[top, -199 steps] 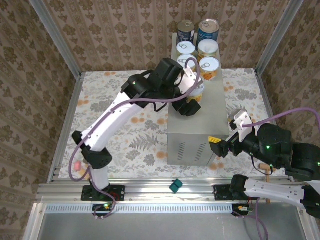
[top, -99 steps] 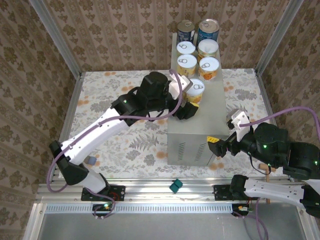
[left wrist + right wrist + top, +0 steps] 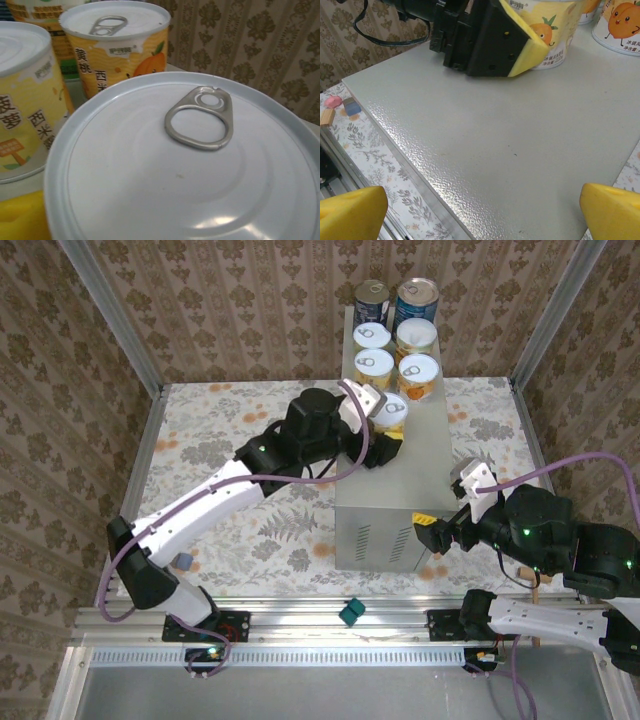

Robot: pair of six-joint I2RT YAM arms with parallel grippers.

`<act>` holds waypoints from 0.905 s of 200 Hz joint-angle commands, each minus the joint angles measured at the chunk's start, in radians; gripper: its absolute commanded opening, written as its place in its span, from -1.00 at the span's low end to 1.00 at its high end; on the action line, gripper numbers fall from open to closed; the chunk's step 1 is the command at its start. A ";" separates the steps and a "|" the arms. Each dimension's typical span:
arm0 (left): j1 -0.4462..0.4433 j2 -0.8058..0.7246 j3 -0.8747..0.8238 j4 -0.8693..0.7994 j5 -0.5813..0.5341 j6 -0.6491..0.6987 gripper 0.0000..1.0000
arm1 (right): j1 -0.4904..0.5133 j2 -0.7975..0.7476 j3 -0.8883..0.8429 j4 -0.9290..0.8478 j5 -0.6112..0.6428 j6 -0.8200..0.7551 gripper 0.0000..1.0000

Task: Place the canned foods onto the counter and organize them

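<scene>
Your left gripper (image 3: 379,425) is straddling a white-lidded can (image 3: 391,410) around the middle of the counter (image 3: 430,475), grip impossible to tell; six more cans (image 3: 417,372) are standing at its far end; your right gripper (image 3: 482,205) is gaping wide at its near end

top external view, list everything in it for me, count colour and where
tall cans: two, dark blue labels, far end of the counter
short cans: five, yellow-orange with white lids, on the counter in front of the blue ones
counter: one, light grey metal box, on the mat
mat: one, floral, under the counter
small block: one, green, near rail
left arm: one, black and white, jaws either side of the nearest short can
right arm: one, mostly black, jaws open by the counter's near right corner
</scene>
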 commanded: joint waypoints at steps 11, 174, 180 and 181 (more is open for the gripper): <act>-0.019 0.032 0.005 -0.047 -0.122 0.017 0.65 | 0.008 -0.008 -0.015 0.023 0.021 0.005 1.00; 0.044 0.026 -0.011 -0.032 -0.088 0.038 0.62 | 0.008 0.010 -0.026 0.127 0.057 -0.025 1.00; 0.045 0.025 -0.012 -0.030 -0.081 0.038 0.62 | 0.008 0.014 -0.026 0.137 0.059 -0.030 1.00; 0.045 0.025 -0.012 -0.030 -0.079 0.038 0.62 | 0.008 0.014 -0.025 0.138 0.059 -0.031 1.00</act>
